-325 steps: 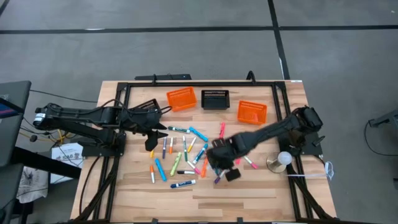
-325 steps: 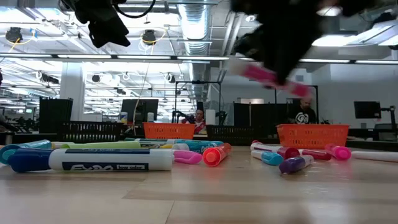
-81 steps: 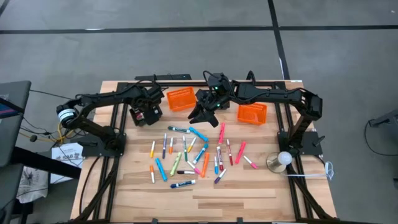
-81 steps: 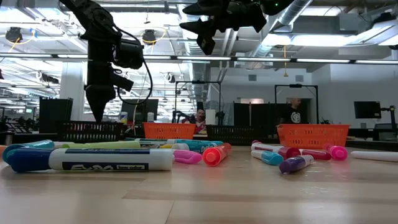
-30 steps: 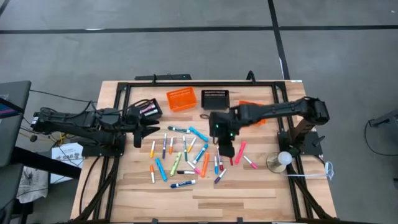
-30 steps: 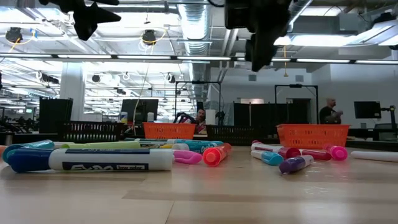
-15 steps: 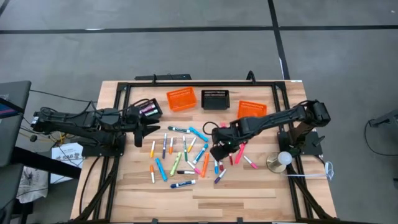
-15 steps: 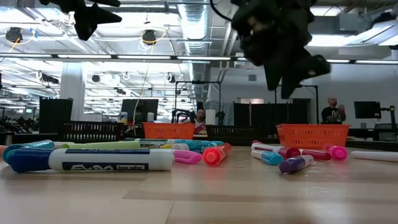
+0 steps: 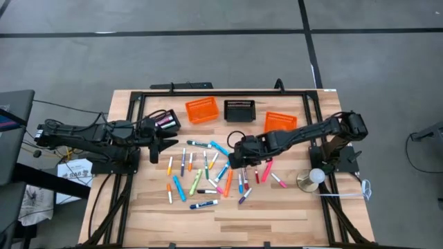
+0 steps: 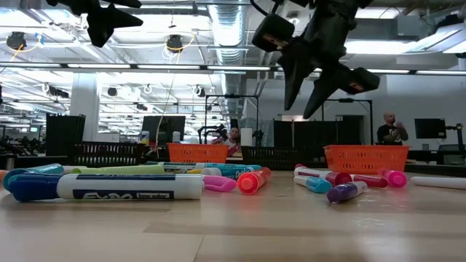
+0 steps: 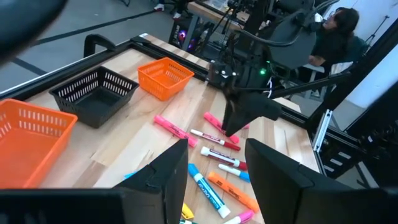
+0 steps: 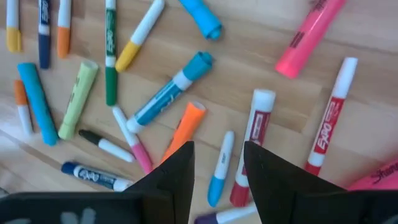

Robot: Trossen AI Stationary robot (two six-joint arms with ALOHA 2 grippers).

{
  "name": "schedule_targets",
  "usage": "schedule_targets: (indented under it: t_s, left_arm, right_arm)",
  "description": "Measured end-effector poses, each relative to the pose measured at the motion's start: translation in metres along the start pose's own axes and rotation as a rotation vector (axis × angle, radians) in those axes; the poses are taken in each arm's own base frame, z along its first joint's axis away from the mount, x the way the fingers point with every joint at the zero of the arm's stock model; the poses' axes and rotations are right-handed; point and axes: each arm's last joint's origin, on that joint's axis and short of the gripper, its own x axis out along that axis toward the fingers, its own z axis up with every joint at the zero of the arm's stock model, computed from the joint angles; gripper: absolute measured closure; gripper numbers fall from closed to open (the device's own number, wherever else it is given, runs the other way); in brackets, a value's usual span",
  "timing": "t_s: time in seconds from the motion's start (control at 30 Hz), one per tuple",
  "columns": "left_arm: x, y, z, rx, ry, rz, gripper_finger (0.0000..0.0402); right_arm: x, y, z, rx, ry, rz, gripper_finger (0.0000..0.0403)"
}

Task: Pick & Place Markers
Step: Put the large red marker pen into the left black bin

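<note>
The markers (image 9: pixel 208 173) lie on the table just below the right gripper (image 9: pixel 234 160). Its fingers are parted and empty. The left gripper (image 9: pixel 166 144) waits, released, at the table's left.

Four small mesh baskets sit in a row along the far edge of the wooden table (image 9: pixel 277 221), just beyond where the arms are working: a black basket and an orange basket (image 9: pixel 201 110) on the left arm's side, a second black basket (image 9: pixel 239 110) in the middle, and a second orange basket (image 9: pixel 280 122) closest to the right arm. Near that arm's base stands a round white knob on a metal disc (image 9: pixel 313 178). Across the room, behind the baskets, one person sits at a desk (image 10: pixel 234 136) and another person stands by dark monitors (image 10: pixel 389 128).
</note>
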Motion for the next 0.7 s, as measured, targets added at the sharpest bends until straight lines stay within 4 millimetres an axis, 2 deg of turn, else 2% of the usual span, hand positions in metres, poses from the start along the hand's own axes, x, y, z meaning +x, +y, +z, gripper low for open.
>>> schedule_targets:
  t_s: [0.13, 0.43, 0.7]
  left_arm:
    - [0.000, 0.000, 0.000, 0.005, 0.000, 0.000, 0.0243]
    - [0.000, 0.000, 0.000, 0.020, 0.001, 0.000, 0.0243]
    - [0.000, 0.000, 0.000, 0.055, 0.000, 0.000, 0.0243]
  right_arm:
    - [0.004, 0.002, -0.007, -0.001, 0.010, -0.008, 0.0273]
    - [0.049, -0.003, -0.015, 0.020, 0.090, -0.139, 0.0273]
    - [0.068, -0.007, -0.012, 0.026, 0.095, -0.192, 0.0273]
